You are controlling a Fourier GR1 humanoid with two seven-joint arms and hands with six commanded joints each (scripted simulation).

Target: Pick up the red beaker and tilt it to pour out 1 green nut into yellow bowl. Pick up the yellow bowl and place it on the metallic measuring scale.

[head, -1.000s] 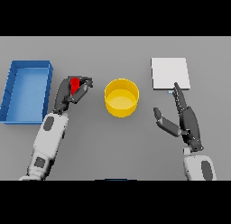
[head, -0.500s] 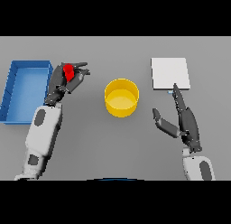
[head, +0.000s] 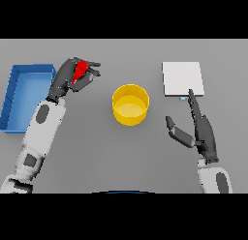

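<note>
My left hand (head: 68,80) is shut on the red beaker (head: 80,70), held above the table to the left of the yellow bowl (head: 130,104). The beaker is tilted, and only part of it shows between my fingers and thumb. The bowl stands in the middle of the table; I cannot make out a nut in it. The metallic measuring scale (head: 181,78), a pale square plate, lies at the back right. My right hand (head: 200,131) is open, fingers straight, just in front of the scale and to the right of the bowl, touching neither.
A blue open bin (head: 14,96) stands at the far left, close behind my left forearm.
My left hand has lifted the red beaker up and away from me, and moved slightly toward the bowl. The right hand has stayed put.
</note>
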